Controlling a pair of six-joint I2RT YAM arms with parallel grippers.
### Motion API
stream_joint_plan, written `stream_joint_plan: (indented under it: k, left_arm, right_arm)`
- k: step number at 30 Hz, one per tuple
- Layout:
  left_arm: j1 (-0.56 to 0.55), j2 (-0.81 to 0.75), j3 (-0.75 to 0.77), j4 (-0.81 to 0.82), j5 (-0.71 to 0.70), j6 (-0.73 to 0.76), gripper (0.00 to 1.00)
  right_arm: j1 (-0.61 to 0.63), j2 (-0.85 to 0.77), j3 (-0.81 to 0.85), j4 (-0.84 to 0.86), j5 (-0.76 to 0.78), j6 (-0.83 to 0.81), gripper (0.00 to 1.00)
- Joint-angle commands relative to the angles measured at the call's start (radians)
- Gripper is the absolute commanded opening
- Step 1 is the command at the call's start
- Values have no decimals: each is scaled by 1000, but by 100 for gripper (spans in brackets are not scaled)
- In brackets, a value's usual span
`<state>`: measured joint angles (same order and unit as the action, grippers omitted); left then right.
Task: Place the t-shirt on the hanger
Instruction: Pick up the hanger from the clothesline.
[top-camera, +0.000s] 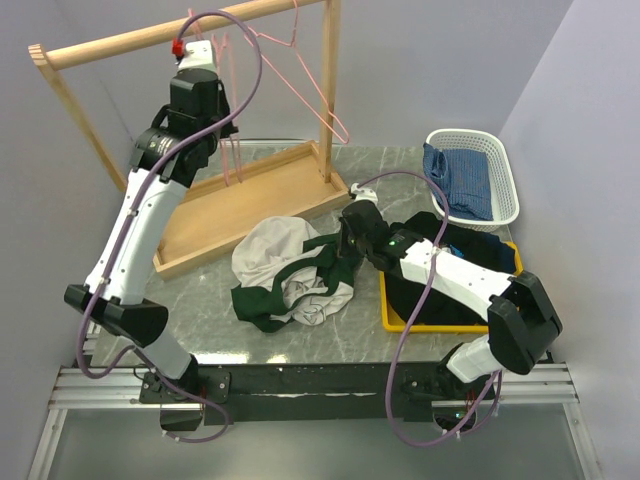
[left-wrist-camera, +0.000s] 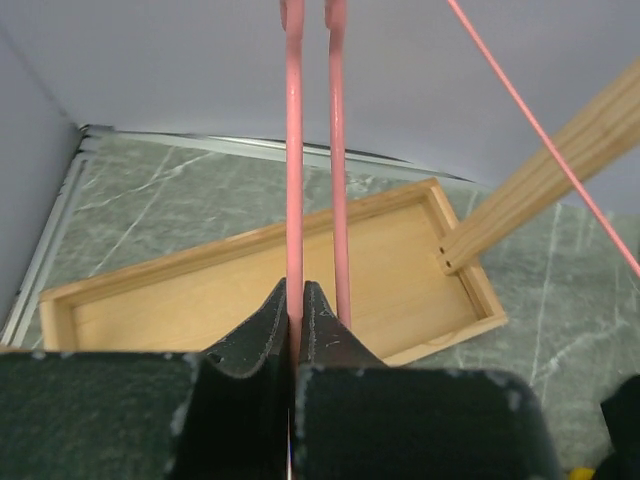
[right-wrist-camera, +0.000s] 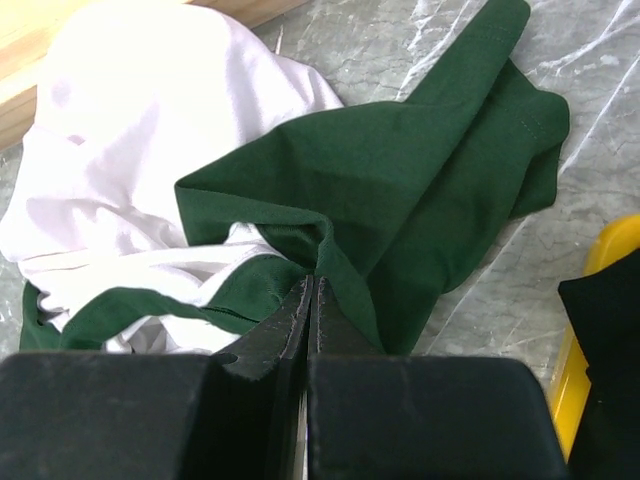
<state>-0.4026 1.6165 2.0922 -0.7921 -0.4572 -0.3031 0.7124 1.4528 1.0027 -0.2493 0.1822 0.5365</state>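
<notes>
Currently left gripper (left-wrist-camera: 297, 300) jaws pinch hanger (left-wrist-camera: 293, 150) wire; right gripper (right-wrist-camera: 310, 300) jaws nip t-shirt (right-wrist-camera: 400, 180) green fold; risks: thin wire twisting, neighbour hanger (left-wrist-camera: 338, 150) snagging, bunched fabric slipping.

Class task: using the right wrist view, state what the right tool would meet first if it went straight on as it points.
The t-shirt: the right tool is shut on a dark green fold, so it would press straight into that cloth; depth beyond is unclear.
</notes>
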Motion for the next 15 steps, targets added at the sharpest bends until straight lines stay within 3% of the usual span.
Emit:
stream_joint_plan:
  k: [1, 9, 15]
  left_arm:
    - [-36, 25, 72, 36, 103, 61, 1]
    - [-38, -81, -24, 88, 28, 22, 1]
    - [-31, -176, -66, 64, 72, 28, 1]
  right_arm:
    - [-4, -52, 40, -1, 20, -12, 0]
    - [-4, -63, 40, -8, 17, -17, 0]
    - [-4, -65, 39, -7, 13, -21, 0]
